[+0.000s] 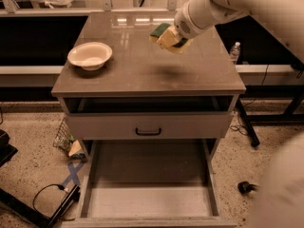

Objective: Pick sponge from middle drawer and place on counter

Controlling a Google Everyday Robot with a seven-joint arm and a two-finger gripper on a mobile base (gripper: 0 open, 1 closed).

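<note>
My gripper (170,38) is shut on the sponge (161,30), whose dark green face shows over the yellow foam. It holds the sponge in the air above the back middle of the glossy grey-brown counter (142,70), with a faint shadow under it. My pale arm reaches in from the upper right. The middle drawer (147,201) is pulled out at the bottom of the view and its pale floor is bare.
A white bowl (90,56) sits on the counter's left side. A grey drawer front with a black handle (148,131) is above the open drawer. A water bottle (234,51) stands right of the cabinet. Cables and a black frame (42,208) lie on the floor.
</note>
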